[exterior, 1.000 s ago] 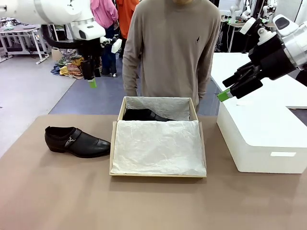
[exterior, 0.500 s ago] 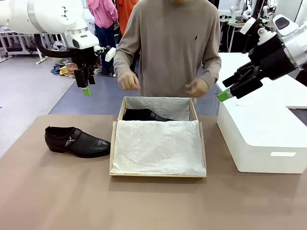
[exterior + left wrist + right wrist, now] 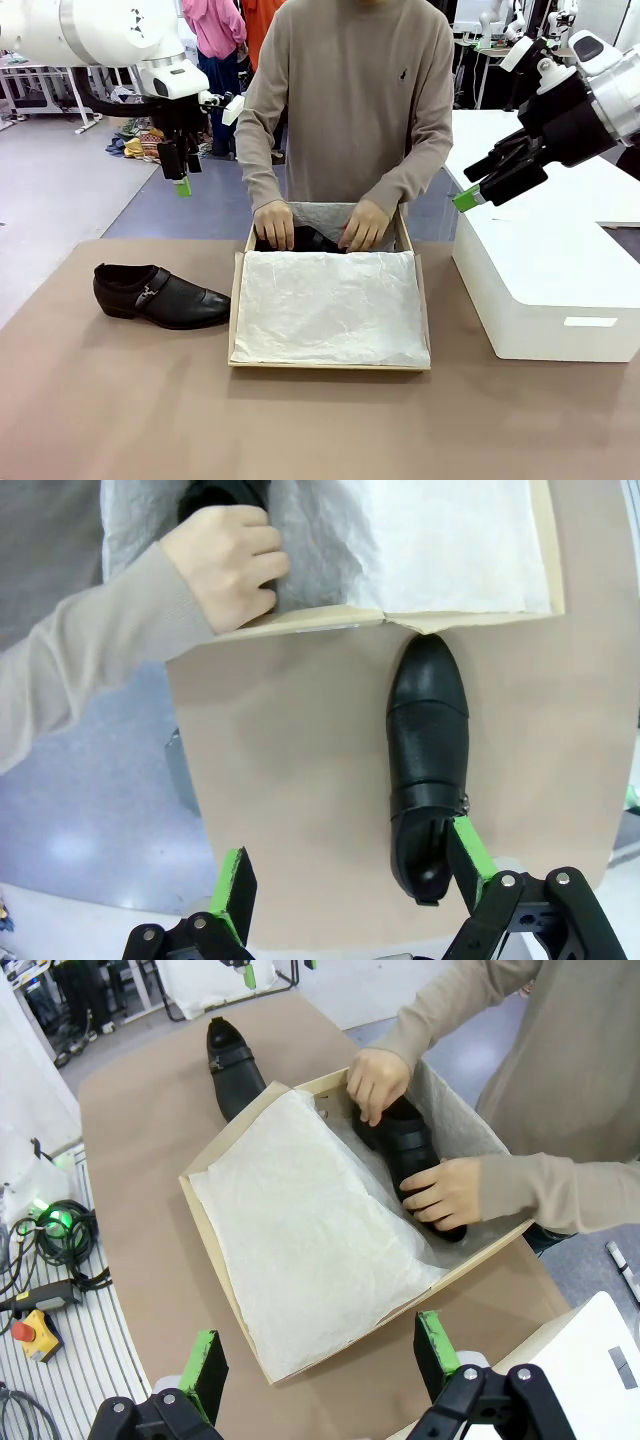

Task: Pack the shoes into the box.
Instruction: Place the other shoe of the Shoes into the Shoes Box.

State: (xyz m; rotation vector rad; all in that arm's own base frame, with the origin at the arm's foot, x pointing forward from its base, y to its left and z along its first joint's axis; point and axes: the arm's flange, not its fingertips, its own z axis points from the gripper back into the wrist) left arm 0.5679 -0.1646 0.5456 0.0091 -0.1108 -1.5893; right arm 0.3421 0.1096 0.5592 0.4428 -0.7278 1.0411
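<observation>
Box (image 3: 238,300): centre of frame in the front view, on the table (image 3: 100,400), lid flap folded open at its near side. White tissue paper (image 3: 330,305) covers the near part of the interior.

Boxed shoe (image 3: 405,1150): lies along the far wall. One hand (image 3: 273,224) and the other hand (image 3: 364,226) of the person rest on it and hide most of it from the front.

Loose shoe (image 3: 160,295): on the table left of the box, toe just beside the box's left wall, buckle facing the camera.

White box (image 3: 545,290): right of frame, apart from the cardboard.

Left gripper (image 3: 184,186): upper left, well above the table, jaws spread wide, nothing held.

Right gripper (image 3: 465,200): upper right, above the white box, jaws wide, empty.

Sweater emblem (image 3: 404,73): too small to read.
</observation>
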